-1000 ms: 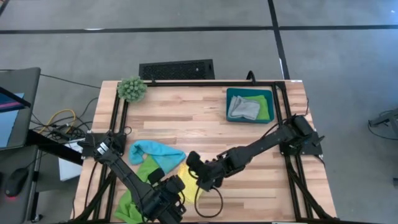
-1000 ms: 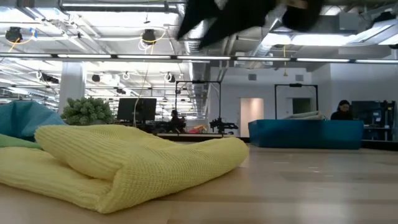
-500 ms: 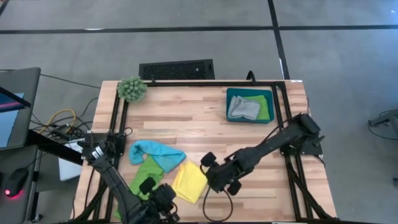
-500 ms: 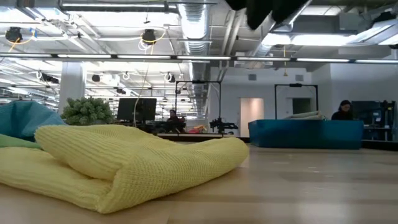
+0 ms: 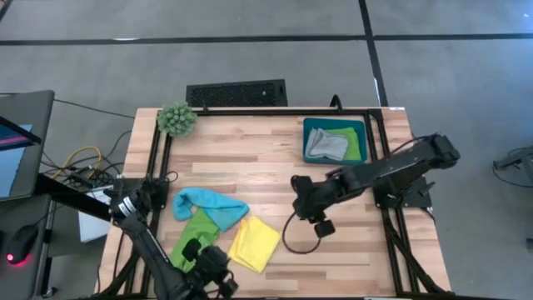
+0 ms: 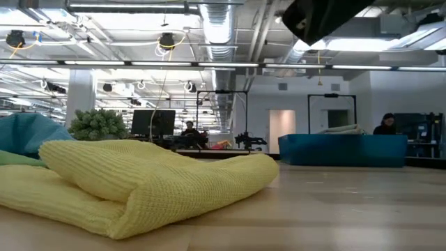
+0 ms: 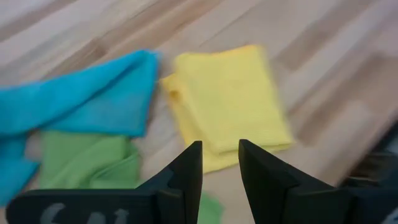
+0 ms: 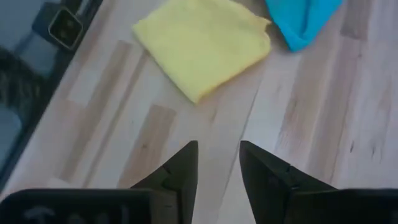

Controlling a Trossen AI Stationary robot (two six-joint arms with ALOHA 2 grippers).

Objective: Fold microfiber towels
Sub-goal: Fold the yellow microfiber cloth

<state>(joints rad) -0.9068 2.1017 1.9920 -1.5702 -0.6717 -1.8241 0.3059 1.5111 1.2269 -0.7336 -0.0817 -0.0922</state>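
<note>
A folded yellow towel [image 5: 254,244] lies flat on the wooden table near the front edge; it also shows in the low view [image 6: 153,185], the left wrist view [image 7: 227,102] and the right wrist view [image 8: 202,43]. A crumpled light blue towel [image 5: 208,206] lies partly over a lime green towel [image 5: 191,233] to its left. My left gripper [image 5: 202,265] [image 7: 221,158] is open and empty, near the front edge beside the green towel. My right gripper [image 5: 310,204] [image 8: 217,162] is open and empty, raised above bare table to the right of the yellow towel.
A blue tray [image 5: 335,125] at the back right holds a grey towel [image 5: 325,146] and a green towel [image 5: 354,143]. A fuzzy green plant ball [image 5: 176,119] stands at the back left corner. Bare wood lies between the tray and the towels.
My right gripper has gone from over the yellow towel toward the table's right and far side, rising. My left gripper has turned but barely moved from its place near the front edge. The yellow towel stays folded where it was.
</note>
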